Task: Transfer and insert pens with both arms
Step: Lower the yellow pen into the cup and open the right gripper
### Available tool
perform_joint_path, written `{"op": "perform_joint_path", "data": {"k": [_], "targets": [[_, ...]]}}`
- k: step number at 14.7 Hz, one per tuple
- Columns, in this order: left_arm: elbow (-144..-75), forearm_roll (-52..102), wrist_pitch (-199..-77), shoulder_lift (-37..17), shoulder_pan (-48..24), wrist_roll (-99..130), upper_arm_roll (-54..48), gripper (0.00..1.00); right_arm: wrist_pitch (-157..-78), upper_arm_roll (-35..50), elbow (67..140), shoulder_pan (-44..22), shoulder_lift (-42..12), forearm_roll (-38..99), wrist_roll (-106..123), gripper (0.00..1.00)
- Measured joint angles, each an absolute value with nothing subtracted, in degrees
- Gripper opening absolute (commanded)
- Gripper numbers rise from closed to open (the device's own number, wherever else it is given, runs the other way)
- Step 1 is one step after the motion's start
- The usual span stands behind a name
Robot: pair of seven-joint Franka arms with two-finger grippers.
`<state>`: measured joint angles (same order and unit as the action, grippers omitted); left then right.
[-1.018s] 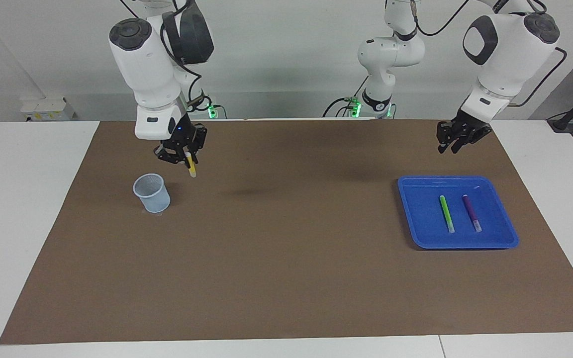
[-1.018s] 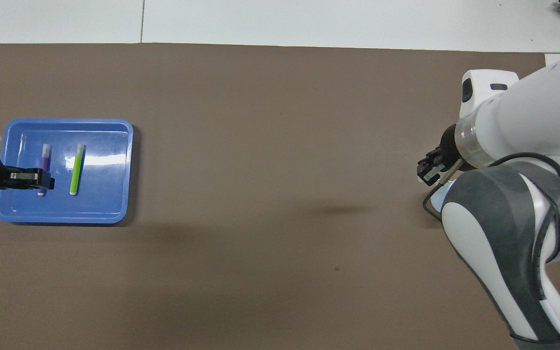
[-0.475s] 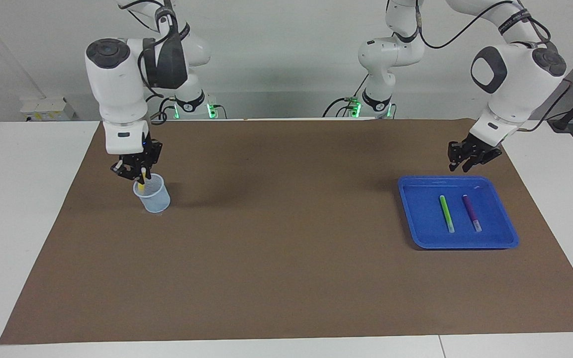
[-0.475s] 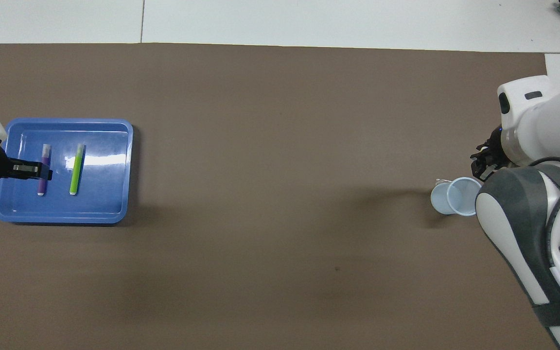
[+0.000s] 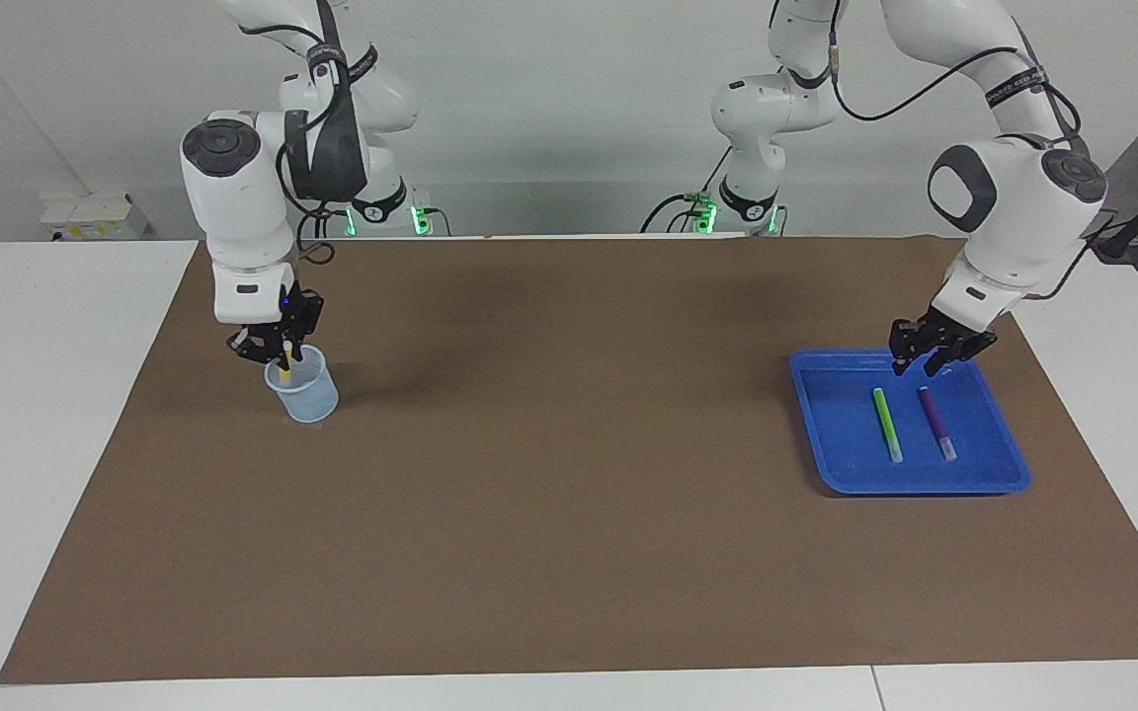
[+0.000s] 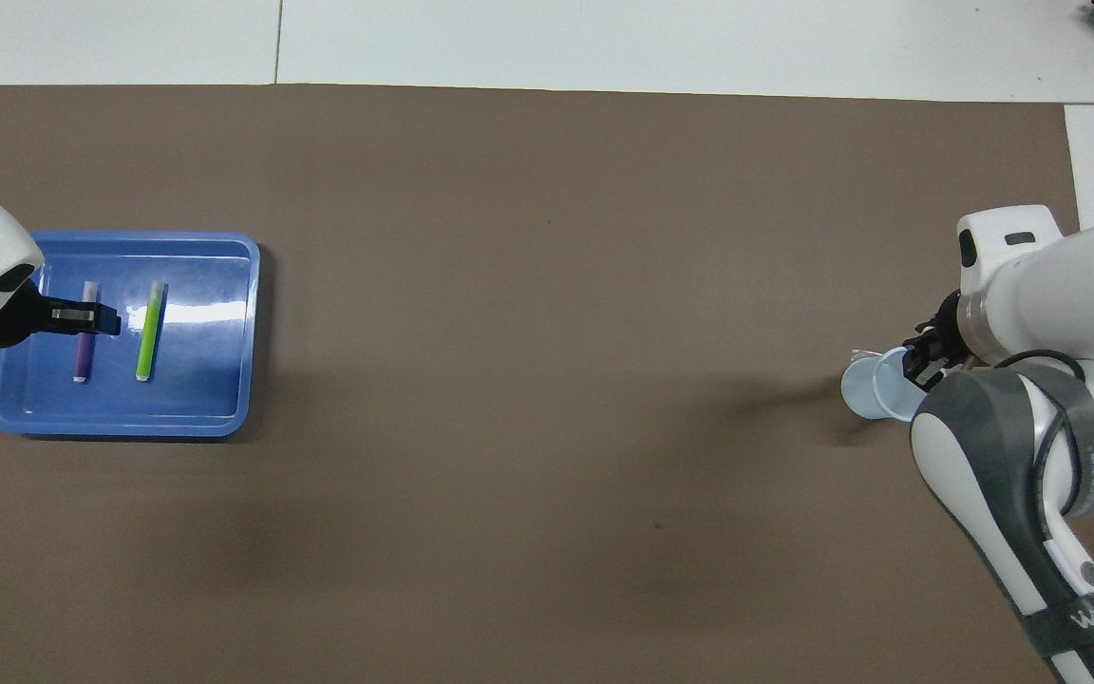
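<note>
My right gripper [image 5: 278,354] is shut on the yellow pen [image 5: 284,375], which hangs upright with its lower end inside the mouth of the pale blue cup [image 5: 304,393] at the right arm's end of the table. In the overhead view the right gripper [image 6: 925,356] sits over the cup [image 6: 865,391] and hides that pen. The green pen [image 5: 887,425] [image 6: 149,330] and the purple pen [image 5: 934,423] [image 6: 84,359] lie side by side in the blue tray [image 5: 910,487] [image 6: 120,425]. My left gripper [image 5: 917,367] [image 6: 105,321] hangs low over the tray's robot-side end, above those two pens, fingers apart and holding nothing.
A brown mat [image 5: 569,513] covers the table, with bare white tabletop [image 5: 45,395] past its ends. My two white arms [image 5: 757,148] with green lights at their bases stand at the robots' edge.
The right gripper carried the yellow pen sideways to the cup and lowered its end into it. The left gripper came down from above the mat to just over the tray's pens.
</note>
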<state>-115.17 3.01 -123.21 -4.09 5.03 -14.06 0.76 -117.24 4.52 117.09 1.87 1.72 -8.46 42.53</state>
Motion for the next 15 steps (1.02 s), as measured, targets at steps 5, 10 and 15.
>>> {"op": "perform_joint_path", "data": {"k": [5, 10, 15], "targets": [[-115.2, 3.0, -128.9, -8.6, 5.0, -14.2, 0.8, 0.46, -117.1, 4.3, 118.6, 3.1, 1.8, -7.0, 40.3, 0.14], [-115.3, 3.0, -133.9, -12.6, 5.8, -14.5, 0.8, 0.46, -117.2, 4.2, 120.2, 4.3, 1.8, -6.3, 40.1, 0.59], [-115.3, 3.0, -138.4, -16.0, 5.8, -14.5, 0.8, 0.47, -117.2, 4.4, 120.3, 4.1, 1.9, -5.2, 40.1, 0.69]]}}
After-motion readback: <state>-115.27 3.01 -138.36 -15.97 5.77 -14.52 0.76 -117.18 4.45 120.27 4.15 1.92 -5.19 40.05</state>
